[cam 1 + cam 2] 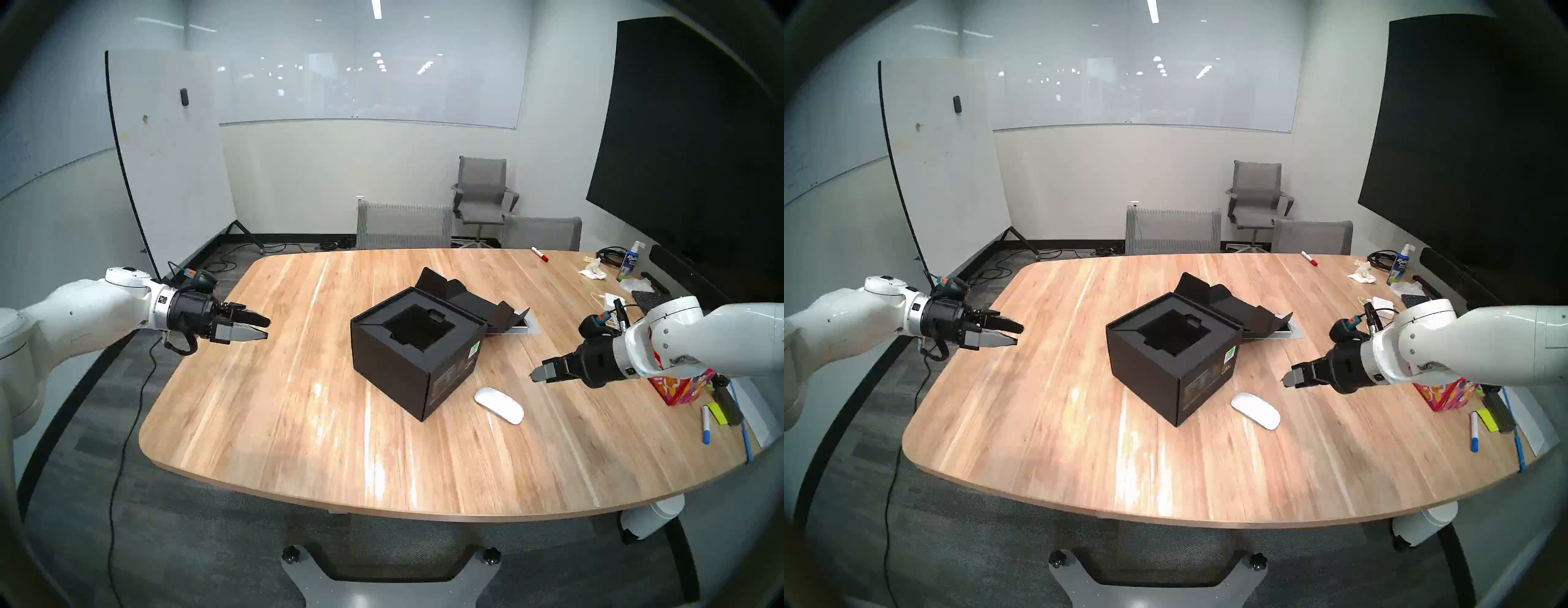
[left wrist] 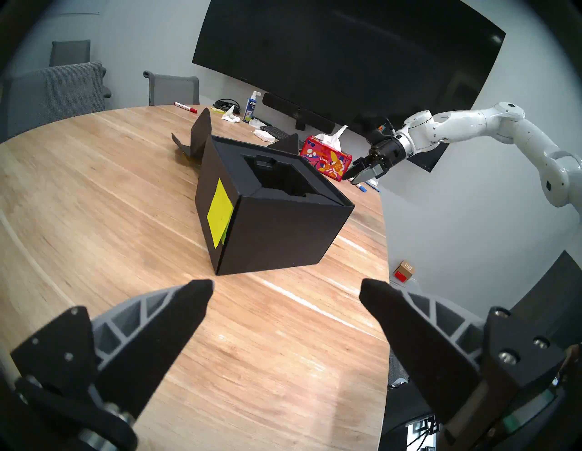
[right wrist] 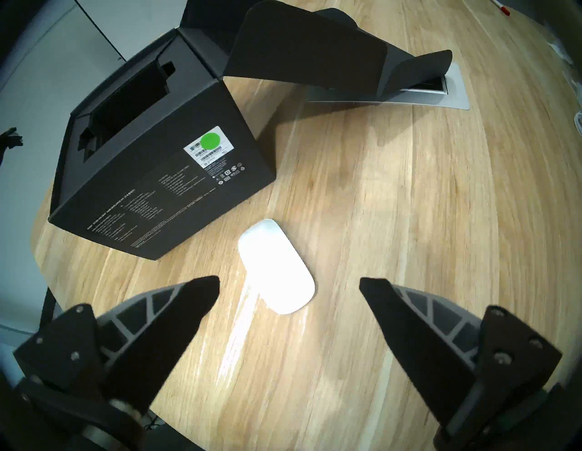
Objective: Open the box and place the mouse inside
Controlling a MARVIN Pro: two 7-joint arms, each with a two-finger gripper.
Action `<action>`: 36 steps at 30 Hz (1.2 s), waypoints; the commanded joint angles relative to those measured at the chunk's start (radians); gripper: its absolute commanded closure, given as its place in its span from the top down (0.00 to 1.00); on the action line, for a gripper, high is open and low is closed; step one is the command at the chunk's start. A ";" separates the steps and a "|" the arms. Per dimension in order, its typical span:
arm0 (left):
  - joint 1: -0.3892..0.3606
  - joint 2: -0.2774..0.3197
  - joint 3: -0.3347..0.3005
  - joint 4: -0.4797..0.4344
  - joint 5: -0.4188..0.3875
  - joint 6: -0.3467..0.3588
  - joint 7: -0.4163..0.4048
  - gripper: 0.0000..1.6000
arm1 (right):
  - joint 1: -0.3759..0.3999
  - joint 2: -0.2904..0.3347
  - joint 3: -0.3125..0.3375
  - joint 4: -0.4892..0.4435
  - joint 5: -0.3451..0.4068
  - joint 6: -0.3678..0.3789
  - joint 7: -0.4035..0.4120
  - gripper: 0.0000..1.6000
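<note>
Left gripper [image 1: 265, 327] hangs spread and empty. The black box [image 1: 418, 361] sits mid-table, lid folded back. The white mouse [image 1: 499, 405] lies just right of it; right gripper [image 1: 535, 376], spread empty above, should probably pinch its long sides.

The right gripper [image 3: 289, 283] hangs spread-fingered above the white mouse [image 3: 277, 267] on the wooden table [image 3: 409, 220], beside the black box [image 3: 163, 176], whose lid seemingly lies folded back.

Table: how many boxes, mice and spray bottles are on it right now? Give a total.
Boxes: 2 (black box, tissue box)
Mice: 1 (mouse)
Spray bottles: 1 (spray bottle)
Total: 4
</note>
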State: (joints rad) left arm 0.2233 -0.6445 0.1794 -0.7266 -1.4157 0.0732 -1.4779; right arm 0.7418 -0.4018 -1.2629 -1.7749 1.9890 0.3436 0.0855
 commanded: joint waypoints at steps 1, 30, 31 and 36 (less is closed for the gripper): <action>-0.015 0.002 -0.006 -0.003 -0.009 0.002 -0.006 1.00 | 0.017 0.001 0.007 -0.002 -0.003 -0.001 -0.002 1.00; -0.016 0.002 -0.005 -0.003 -0.010 0.002 -0.006 1.00 | 0.017 0.001 0.007 -0.002 -0.003 -0.001 -0.002 1.00; -0.016 0.002 -0.005 -0.003 -0.010 0.002 -0.006 1.00 | 0.017 0.001 0.007 -0.002 -0.003 -0.001 -0.002 1.00; -0.016 0.002 -0.005 -0.003 -0.010 0.002 -0.006 1.00 | 0.017 0.001 0.007 -0.002 -0.003 -0.001 -0.002 1.00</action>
State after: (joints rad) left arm 0.2233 -0.6450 0.1810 -0.7267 -1.4168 0.0725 -1.4779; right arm 0.7419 -0.4018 -1.2629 -1.7749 1.9890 0.3436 0.0855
